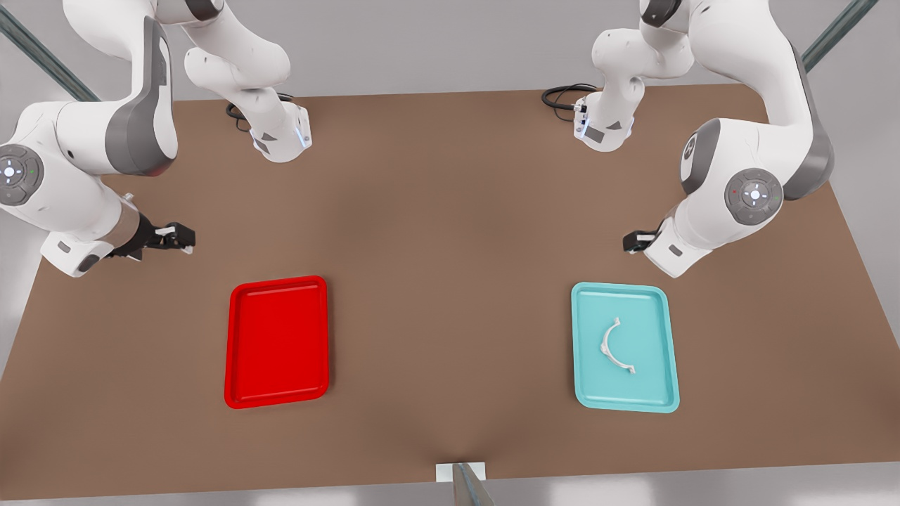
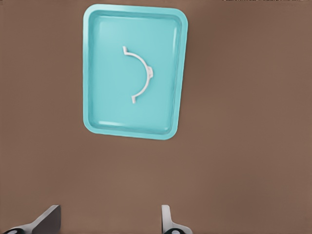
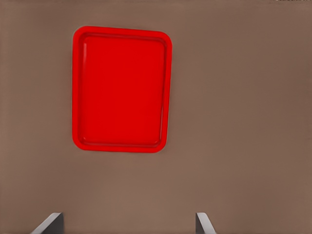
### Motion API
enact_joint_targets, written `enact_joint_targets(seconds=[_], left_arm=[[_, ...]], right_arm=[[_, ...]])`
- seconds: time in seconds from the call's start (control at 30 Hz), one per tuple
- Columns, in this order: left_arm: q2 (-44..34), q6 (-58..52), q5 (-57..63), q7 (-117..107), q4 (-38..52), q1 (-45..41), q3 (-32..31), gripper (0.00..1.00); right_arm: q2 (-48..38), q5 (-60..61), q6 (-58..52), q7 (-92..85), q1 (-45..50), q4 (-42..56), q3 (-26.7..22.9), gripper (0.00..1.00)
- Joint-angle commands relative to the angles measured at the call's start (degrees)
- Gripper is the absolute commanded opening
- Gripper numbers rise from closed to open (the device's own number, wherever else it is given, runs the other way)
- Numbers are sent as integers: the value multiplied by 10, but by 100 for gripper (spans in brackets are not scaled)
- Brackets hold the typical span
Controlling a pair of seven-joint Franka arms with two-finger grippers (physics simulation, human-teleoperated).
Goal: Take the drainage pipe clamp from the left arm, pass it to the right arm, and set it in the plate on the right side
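Front view, left to right: the right gripper (image 1: 176,237) hangs above bare table beside the red plate (image 1: 277,341), fingers (image 3: 48,225) spread and empty, positioned as receiver. Farther right, the drainage pipe clamp (image 1: 616,346) lies flat in the teal tray (image 1: 624,347); the left gripper (image 1: 636,241) waits behind it, released, ready to descend.

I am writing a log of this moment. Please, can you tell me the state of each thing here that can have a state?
Drainage pipe clamp: lying loose in the teal tray, ungrasped.
Red plate: holds nothing.
Left claw: open, hangs beyond the teal tray, at the front view's right.
Right claw: open, hangs beyond the red plate, at the front view's left.
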Motion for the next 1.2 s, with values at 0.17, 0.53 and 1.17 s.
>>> enact_joint_targets(seconds=[0.17,0.53,1.17], left_arm=[[111,115,3,-46,24,-21,52,100],[273,391,-57,-291,-4,6,83,100],[374,426,-52,-575,51,5,81,100]], right_arm=[[-1,-3,5,-24,-2,1,-2,100],[6,-4,10,-32,-15,4,-13,100],[6,-3,6,-32,-15,-3,-13,100]])
